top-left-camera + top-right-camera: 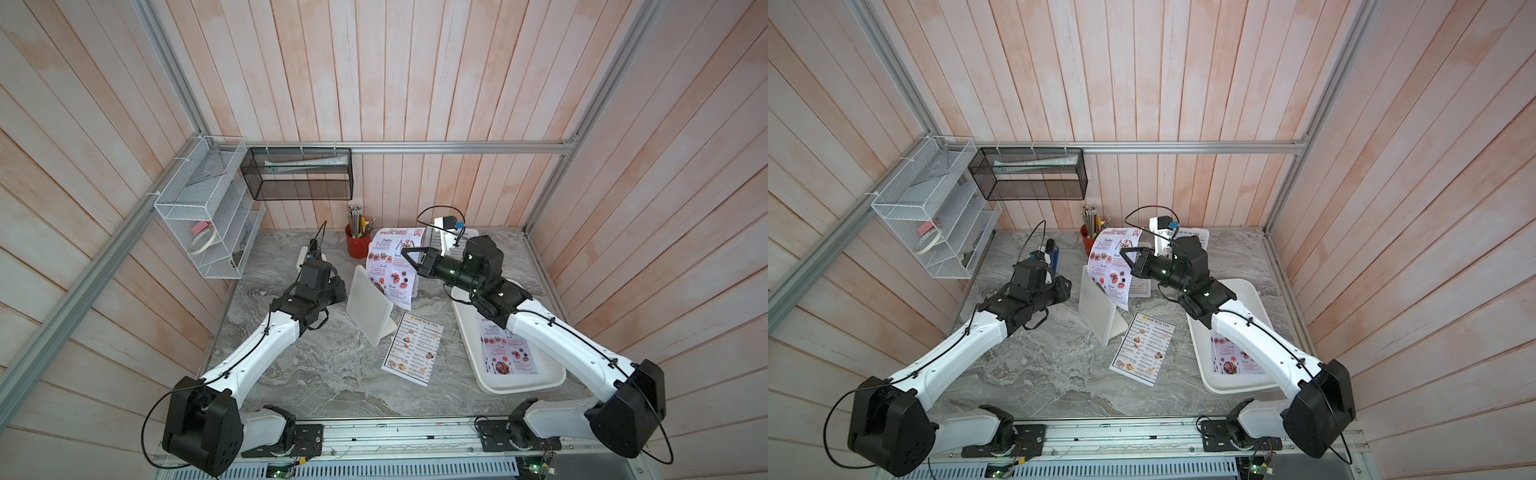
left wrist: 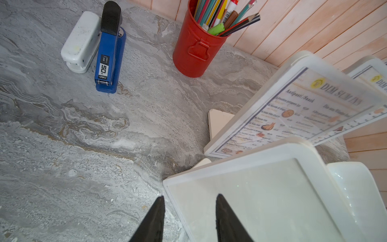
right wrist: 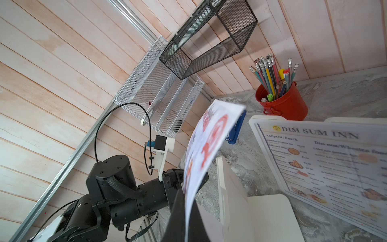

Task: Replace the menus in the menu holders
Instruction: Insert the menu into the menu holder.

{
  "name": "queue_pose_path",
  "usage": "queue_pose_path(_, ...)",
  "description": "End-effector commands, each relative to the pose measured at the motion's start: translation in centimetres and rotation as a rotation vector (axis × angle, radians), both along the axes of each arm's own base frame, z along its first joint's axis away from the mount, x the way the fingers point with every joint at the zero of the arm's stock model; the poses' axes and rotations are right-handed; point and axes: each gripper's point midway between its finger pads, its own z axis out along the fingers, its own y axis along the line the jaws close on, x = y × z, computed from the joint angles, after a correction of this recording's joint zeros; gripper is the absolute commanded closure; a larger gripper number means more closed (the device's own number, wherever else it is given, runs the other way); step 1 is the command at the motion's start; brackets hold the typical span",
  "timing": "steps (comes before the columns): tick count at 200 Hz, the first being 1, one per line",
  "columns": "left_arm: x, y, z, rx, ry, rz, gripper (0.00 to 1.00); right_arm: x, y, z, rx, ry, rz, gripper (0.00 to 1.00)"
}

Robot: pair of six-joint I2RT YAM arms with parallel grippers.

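— Where are they up to?

— Putting the first new sheet in, I'd say. The right gripper (image 1: 405, 252) has its fingers (image 3: 174, 220) clamped on a lilac SPECIAL MENU sheet (image 1: 395, 266). It holds the sheet up in the air so it curls over. The lower edge hangs just behind the empty holder (image 1: 368, 307) in the middle of the counter (image 1: 316, 374).

— And the old one?

— A DIM SUM INN sheet (image 1: 413, 351) lies flat on the counter just beside that holder, so that frame looks emptied. More lilac sheets (image 1: 509, 353) wait in the white tray (image 1: 519, 388), partly under the right arm.

— What about the left gripper?

— The left gripper (image 2: 191, 196) sits low at the holder's side. Its fingers (image 2: 155, 220) are apart, both just short of the frame's edge. They don't touch it.

— What does the next move need?

— The sheet's bottom edge has to come square to the frame's opening and slide in. It's floppy paper, so I'd guess it buckles unless the frame is steadied. I can't see where the slot is.

— Much left?

— The next holder back (image 2: 293, 109) and the one behind it (image 2: 372, 71) both have DIM SUM INN sheets in them. So most of it, I reckon.
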Motion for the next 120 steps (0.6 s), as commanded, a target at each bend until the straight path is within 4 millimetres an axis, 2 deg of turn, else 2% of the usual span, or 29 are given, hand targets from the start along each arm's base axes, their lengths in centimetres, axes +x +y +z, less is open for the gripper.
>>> queue_pose_path(1,0.1,-0.3,1.3,-0.008,-0.028,-0.016,0.58,0.1,-0.8,1.4,0.026,-0.040,-0.012,1.00)
queue_pose_path(93,0.4,-0.4,2.3,0.000,-0.039,-0.016,0.58,0.5,-2.4,-0.1,0.022,-0.016,-0.025,1.00)
queue_pose_path(120,0.5,-0.7,2.5,-0.001,-0.043,-0.023,0.58,0.4,-1.8,-0.2,0.021,-0.022,0.005,1.00)
